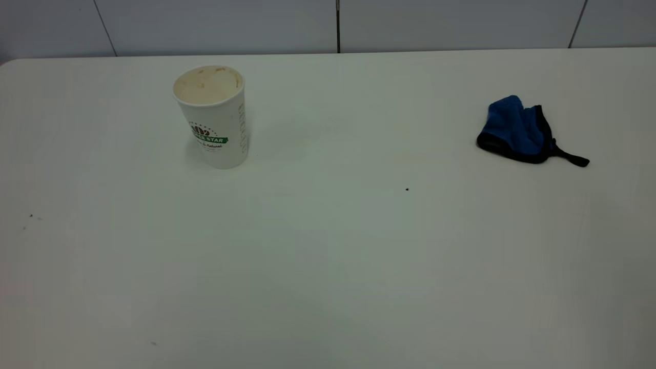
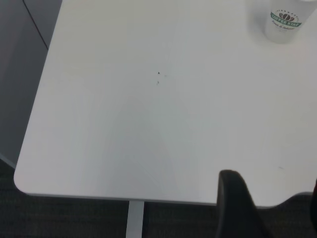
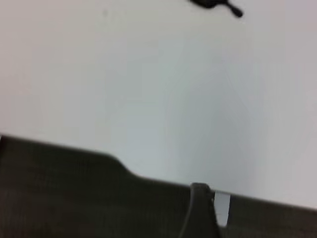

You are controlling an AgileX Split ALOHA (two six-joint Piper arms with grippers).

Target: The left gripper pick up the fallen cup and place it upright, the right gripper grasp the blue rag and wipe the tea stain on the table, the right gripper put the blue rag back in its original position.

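The cup (image 1: 215,120) stands upright at the far left of the table (image 1: 328,266), mouth up, its inside stained beige. It also shows in the left wrist view (image 2: 283,22), far from my left gripper (image 2: 275,208). That gripper is open and empty over the table's near edge. The blue rag (image 1: 517,130) lies crumpled at the far right, its black strap trailing right; only the strap shows in the right wrist view (image 3: 218,4). Of my right gripper only one finger (image 3: 199,203) shows, near the table's edge. No tea stain shows. Neither arm is in the exterior view.
A tiny dark speck (image 1: 407,189) lies near the table's middle, and more specks (image 1: 31,216) at the left. A rounded table corner (image 2: 22,181) and a table leg (image 2: 134,218) show in the left wrist view. A grey wall (image 1: 328,25) runs behind the table.
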